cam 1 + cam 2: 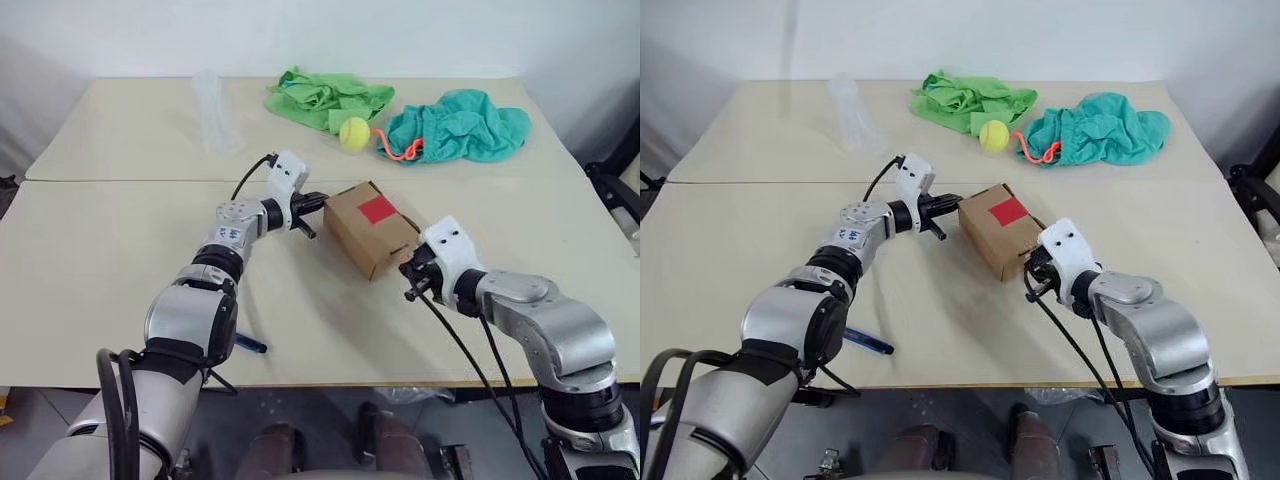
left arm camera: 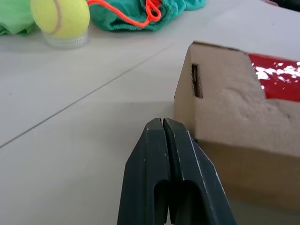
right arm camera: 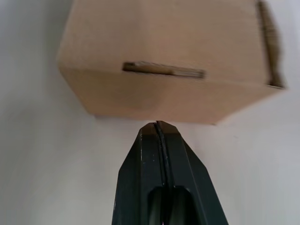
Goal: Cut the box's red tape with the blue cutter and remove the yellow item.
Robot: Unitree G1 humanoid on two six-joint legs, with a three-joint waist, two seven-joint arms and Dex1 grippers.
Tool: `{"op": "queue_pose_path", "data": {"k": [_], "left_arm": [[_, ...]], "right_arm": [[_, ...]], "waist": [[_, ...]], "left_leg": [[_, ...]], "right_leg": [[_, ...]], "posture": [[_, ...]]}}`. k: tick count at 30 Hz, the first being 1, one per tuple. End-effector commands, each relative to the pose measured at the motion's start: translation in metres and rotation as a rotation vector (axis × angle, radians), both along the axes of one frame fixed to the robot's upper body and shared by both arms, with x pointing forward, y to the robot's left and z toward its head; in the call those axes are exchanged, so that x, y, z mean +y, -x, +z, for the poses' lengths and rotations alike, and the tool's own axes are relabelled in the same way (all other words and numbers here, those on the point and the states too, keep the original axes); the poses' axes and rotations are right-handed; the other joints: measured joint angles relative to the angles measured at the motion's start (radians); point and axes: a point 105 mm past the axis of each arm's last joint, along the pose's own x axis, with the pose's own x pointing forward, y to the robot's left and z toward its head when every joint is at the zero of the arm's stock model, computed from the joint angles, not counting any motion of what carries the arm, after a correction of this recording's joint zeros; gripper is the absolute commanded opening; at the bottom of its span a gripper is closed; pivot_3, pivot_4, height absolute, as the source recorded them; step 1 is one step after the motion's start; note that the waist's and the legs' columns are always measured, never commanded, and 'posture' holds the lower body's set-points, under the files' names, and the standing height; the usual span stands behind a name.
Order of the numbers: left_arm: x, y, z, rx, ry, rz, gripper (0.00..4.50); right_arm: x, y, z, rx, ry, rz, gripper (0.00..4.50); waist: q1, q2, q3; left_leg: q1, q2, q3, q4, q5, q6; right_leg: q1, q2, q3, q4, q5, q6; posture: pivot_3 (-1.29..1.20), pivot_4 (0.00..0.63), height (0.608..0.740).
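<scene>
On the counter point(image 1: 100, 230), the box point(image 1: 368, 232) sits flaps shut under the unbroken red tape point(image 1: 377, 209), so its contents stay unseen. Both grippers are pressed together and empty: the left gripper point(image 1: 318, 200) at one end, the right gripper point(image 1: 412, 268) at the other, seemingly bracketing it to square it. Near the front edge, the blue cutter point(image 1: 250, 345) lies untouched.

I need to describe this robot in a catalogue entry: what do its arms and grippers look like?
Both arms are silver-grey with black joint bands. Each wrist carries a white block. Black cables loop along them. The left gripper and right gripper each have two black, tapered fingers.
</scene>
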Motion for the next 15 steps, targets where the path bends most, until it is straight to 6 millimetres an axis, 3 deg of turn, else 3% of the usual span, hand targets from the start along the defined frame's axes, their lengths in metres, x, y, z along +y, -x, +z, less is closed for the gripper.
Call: {"op": "queue_pose_path", "data": {"k": [1,15], "left_arm": [[-0.010,0.004,0.009,-0.015,-0.022,-0.076,0.05],[-0.019,0.037,0.002,0.112,-0.085,-0.412,0.05]], "right_arm": [[0.004,-0.003,0.013,-0.063,0.000,0.012,0.00],[0.011,0.029,0.019,0.003,0.017,0.118,0.00]], "waist": [[0.000,0.000,0.000],[-0.001,0.000,0.000]], "left_leg": [[0.000,0.000,0.000,0.000,0.000,0.000],[-0.001,0.000,0.000,0.000,0.000,0.000]], "right_leg": [[0.000,0.000,0.000,0.000,0.000,0.000],[0.000,0.000,-0.001,-0.001,0.000,0.000]], "posture": [[0.00,0.150,0.740],[0.00,0.150,0.740]]}}
